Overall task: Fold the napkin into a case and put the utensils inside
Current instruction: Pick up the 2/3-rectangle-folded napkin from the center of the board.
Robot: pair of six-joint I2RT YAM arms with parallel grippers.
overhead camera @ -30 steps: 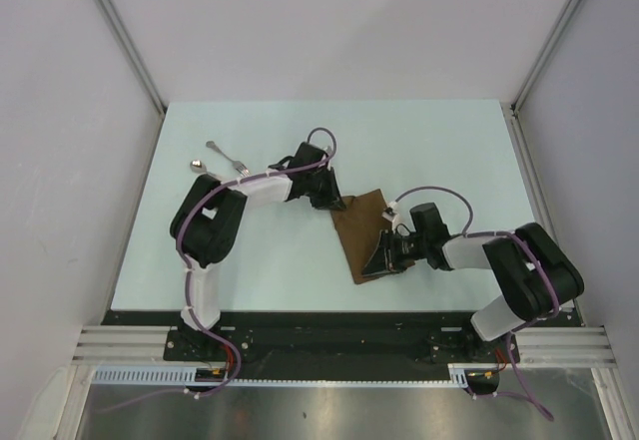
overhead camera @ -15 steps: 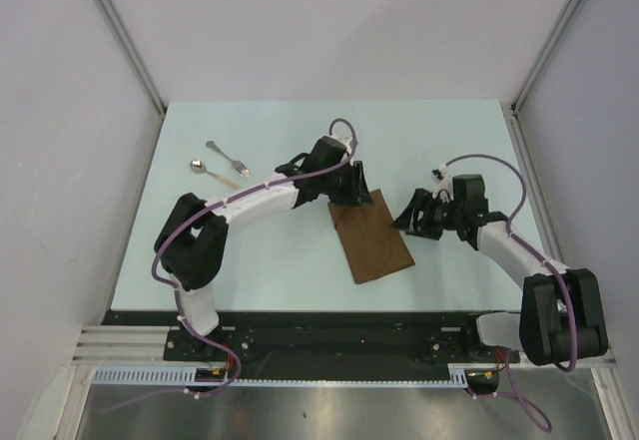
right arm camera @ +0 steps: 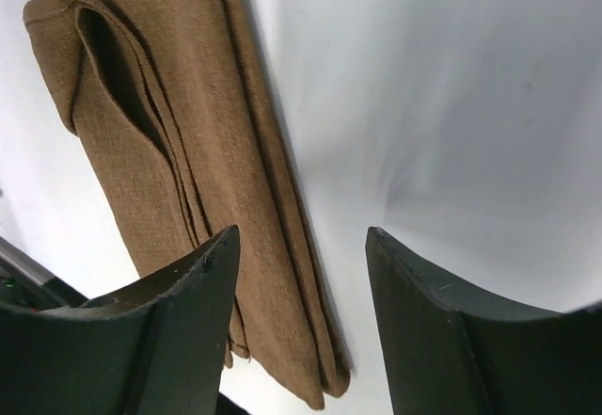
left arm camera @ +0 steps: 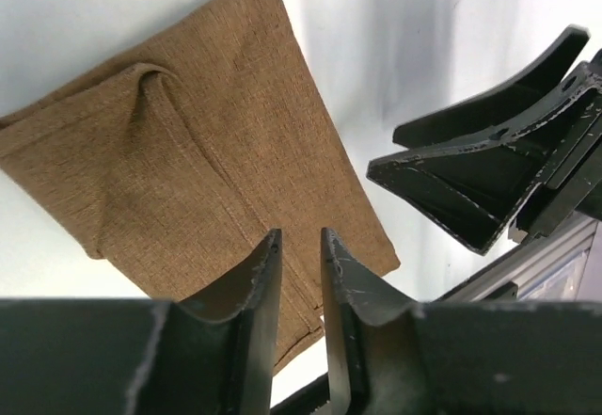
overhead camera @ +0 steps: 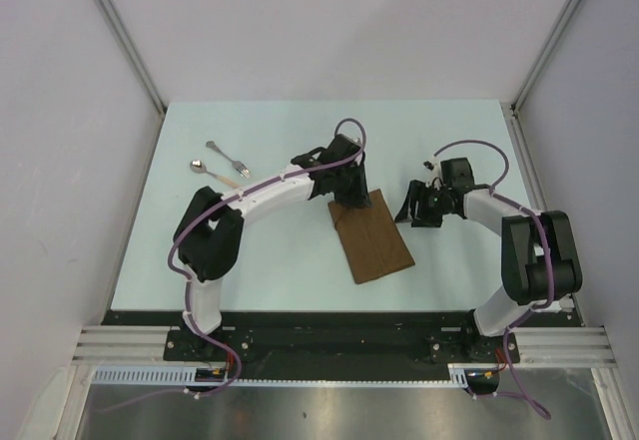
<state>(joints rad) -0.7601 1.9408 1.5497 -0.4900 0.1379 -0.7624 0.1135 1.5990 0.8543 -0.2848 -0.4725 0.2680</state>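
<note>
The napkin (overhead camera: pixel 371 237), folded into a slanted rectangle, lay flat near the centre of the table (overhead camera: pixel 260 260); its layered edges showed in both wrist views. The left gripper (overhead camera: pixel 351 199) was over the middle of the napkin's far end, fingers drawn almost together with only a slit between them and nothing in it. The right gripper (overhead camera: pixel 414 209) was just beside the napkin's far right edge, fingers wide apart and empty. The fork (overhead camera: pixel 228 158) and spoon (overhead camera: pixel 218 172) lay side by side at the table's far left, well apart from the napkin.
</note>
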